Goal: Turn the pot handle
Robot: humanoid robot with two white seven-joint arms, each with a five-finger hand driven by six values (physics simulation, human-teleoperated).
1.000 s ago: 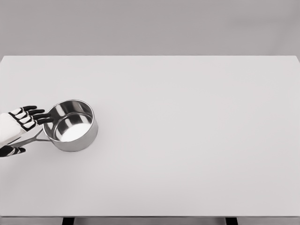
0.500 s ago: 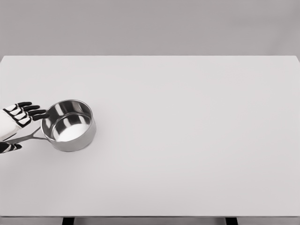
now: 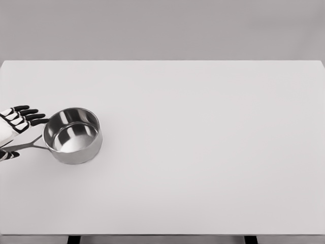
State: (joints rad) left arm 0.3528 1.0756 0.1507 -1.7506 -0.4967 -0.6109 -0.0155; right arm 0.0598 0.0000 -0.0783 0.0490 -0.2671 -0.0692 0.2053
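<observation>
The left hand [image 3: 14, 129] shows at the left edge of the head view, only partly in the picture. Its fingers [image 3: 28, 116] are spread and stretched toward the right, their dark tips just beside the pot's [image 3: 72, 135] far left rim; whether they touch the rim cannot be told. The thumb [image 3: 7, 155] lies below the handle [image 3: 23, 146], which runs between it and the fingers. The hand looks loose about the handle, not clenched on it, though contact with it cannot be made out.

Against the frame a second ago, the hand has drawn back toward the left edge, so less of it shows. The pot has slid a little to the left with it, and the handle now lies flatter, pointing more squarely left.

The pot stands upright on the white surface [image 3: 203, 152], at its left side, just right of the hand, with the handle reaching left into the hand.
</observation>
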